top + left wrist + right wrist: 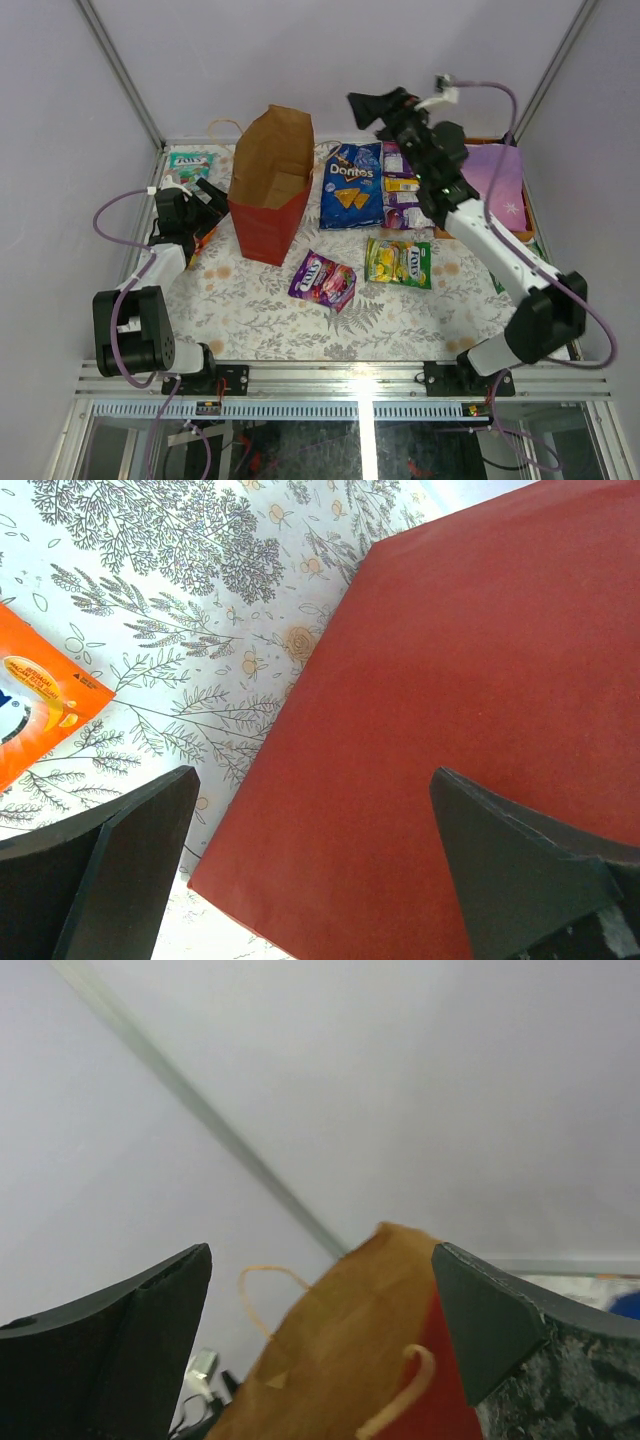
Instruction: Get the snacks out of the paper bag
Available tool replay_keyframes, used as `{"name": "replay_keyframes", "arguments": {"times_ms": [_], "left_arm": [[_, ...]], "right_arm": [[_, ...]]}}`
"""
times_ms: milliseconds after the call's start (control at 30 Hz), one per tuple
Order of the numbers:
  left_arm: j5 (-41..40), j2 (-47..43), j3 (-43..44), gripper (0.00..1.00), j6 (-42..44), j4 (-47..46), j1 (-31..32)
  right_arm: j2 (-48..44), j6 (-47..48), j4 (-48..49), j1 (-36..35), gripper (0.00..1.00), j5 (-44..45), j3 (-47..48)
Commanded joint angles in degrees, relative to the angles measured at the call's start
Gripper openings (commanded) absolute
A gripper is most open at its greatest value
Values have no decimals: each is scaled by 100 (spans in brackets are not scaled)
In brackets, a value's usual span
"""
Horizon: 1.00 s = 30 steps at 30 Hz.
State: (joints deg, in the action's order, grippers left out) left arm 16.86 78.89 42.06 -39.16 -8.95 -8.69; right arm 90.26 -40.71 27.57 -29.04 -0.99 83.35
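Upper middle of frame: our right gripper [368, 106] hovers jaws apart, empty | left gripper [207, 196] spread beside paper bag [270, 185], probably steadying | Doritos [352, 184] already out

Table [260, 320] is covered with a white cloth printed in a grey fern and flower pattern. A red paper bag [268, 190] stands upright on it, left of centre, mouth open. Right of the bag lies a blue chip bag [353, 184], flat, with purple and yellow snack packs [402, 190] just beside it. Nearer the front lie a purple candy packet [323, 279] and a yellow-green candy packet [398, 262], apart from each other. A teal packet [190, 160] sits at the far left corner. An orange packet [35, 712] lies left of the paper bag. A purple box [497, 180] rests at the right edge.
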Motion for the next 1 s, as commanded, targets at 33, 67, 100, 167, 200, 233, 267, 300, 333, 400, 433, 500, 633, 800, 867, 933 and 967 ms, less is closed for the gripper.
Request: {"name": "replay_keyframes", "arguments": {"times_ms": [33,67,100,167,200,233,267,300,333,400,433,500,633,800,867,933,967], "left_arm": [[-69,-86,-25,100,154,-203,-31],[-69,-62,-25,100,158,-211,-30],[-71,-60,-29,100,162,-212,-36],[-74,-35,-25,100,168,-221,-31],[-77,-24,-27,100,171,-221,-28],[-80,-14,-23,100,171,-229,-34],[-81,8,-16,100,165,-234,-41],[-82,28,-19,100,152,-257,-36],[-82,60,-22,100,139,-285,-36],[-53,126,-25,100,108,-329,-34],[-36,153,-37,100,98,-346,-32],[-14,173,-48,100,84,-378,-30],[-45,183,-63,100,101,-386,-36],[-19,291,-59,100,89,-447,-28],[4,339,-71,100,69,-496,-28],[37,402,-80,100,30,-558,-32],[54,430,-80,100,4,-587,-31]], "right_arm": [[-988,-739,1556,652,99,848,-2189],[-1101,-1080,1759,753,99,1092,-2602],[-1174,-1365,1877,833,100,1354,-2998],[-1251,-1708,1957,933,100,1757,-3558],[-1237,-1729,1929,935,99,1835,-3715],[-1164,-1760,1830,933,98,1814,-3779],[-1040,-1827,1671,928,96,1647,-3749],[-840,-1896,1517,908,95,1451,-3660],[-607,-1959,1385,852,95,1254,-3541],[-128,-2047,1317,690,96,954,-3328],[94,-2075,1326,567,96,868,-3224],[451,-2151,1294,331,97,793,-3041],[1097,-2303,1124,-126,98,714,-2702],[1517,-2517,1071,-476,98,593,-2377],[1696,-2671,1119,-512,98,467,-2277],[1861,-2770,1138,-561,98,367,-2123],[1977,-2798,1124,-594,98,321,-2025]]}}
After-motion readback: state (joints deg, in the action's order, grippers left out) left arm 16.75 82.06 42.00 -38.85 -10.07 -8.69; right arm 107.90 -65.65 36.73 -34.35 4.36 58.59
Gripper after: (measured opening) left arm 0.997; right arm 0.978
